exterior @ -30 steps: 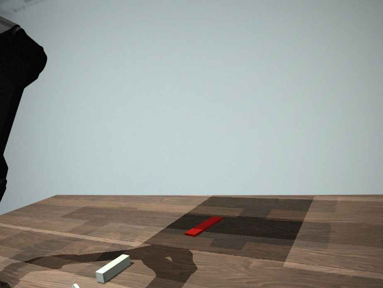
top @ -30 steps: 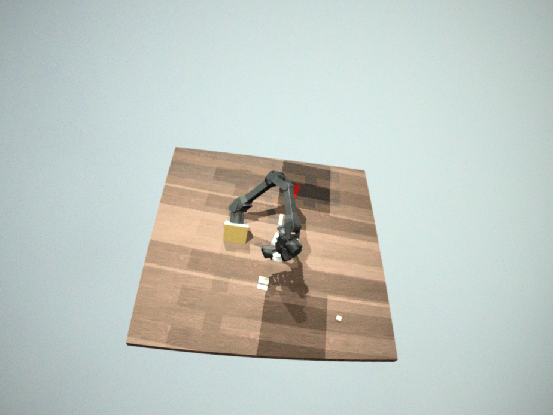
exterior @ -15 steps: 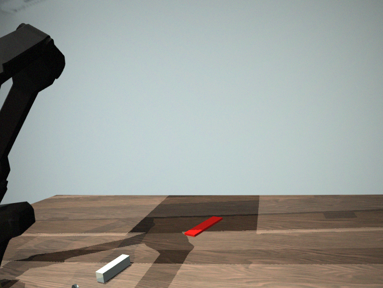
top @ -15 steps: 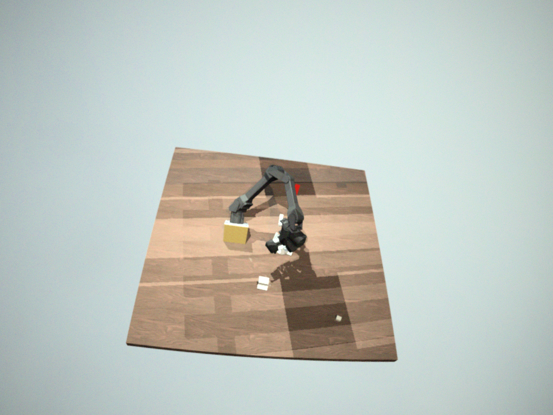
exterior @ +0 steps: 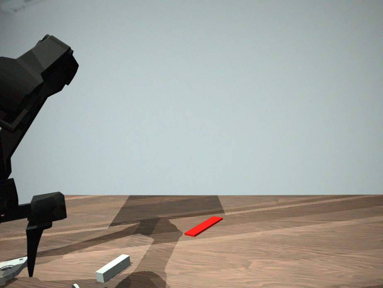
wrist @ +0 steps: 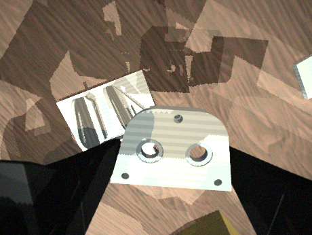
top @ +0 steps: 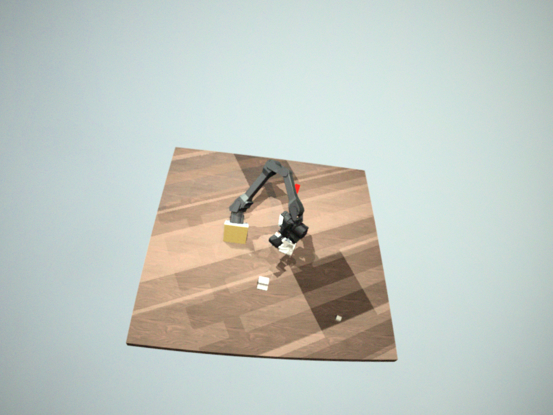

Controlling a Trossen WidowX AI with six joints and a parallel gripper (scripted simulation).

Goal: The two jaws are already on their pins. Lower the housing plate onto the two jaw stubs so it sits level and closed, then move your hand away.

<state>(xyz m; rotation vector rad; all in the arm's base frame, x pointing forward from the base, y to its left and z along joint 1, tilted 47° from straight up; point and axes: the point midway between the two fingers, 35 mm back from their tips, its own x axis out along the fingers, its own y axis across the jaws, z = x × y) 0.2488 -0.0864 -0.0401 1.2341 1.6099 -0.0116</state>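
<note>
The pale housing plate (wrist: 176, 136) has two large ringed holes and several small ones. My gripper (wrist: 170, 147) (top: 286, 243) is shut on its two sides and holds it above the table. In the exterior view, the plate (exterior: 13, 267) shows beside one black finger. A white rectangular base (wrist: 144, 81) lies lower, ahead and to the left of the plate in the wrist view. Long narrow shapes show on it; I cannot tell jaws from shadows. The held plate and my left finger hide its near corner, and the two stubs cannot be made out. In the top view plate and base overlap.
A white stepped block (top: 263, 283) (wrist: 306, 77) and a small white cube (top: 339, 317) lie toward the front. A yellow block (top: 235, 232) (wrist: 203, 227) stands at the arm's base. A red strip (top: 296, 188) (exterior: 204, 226) and a white bar (exterior: 112, 269) lie behind.
</note>
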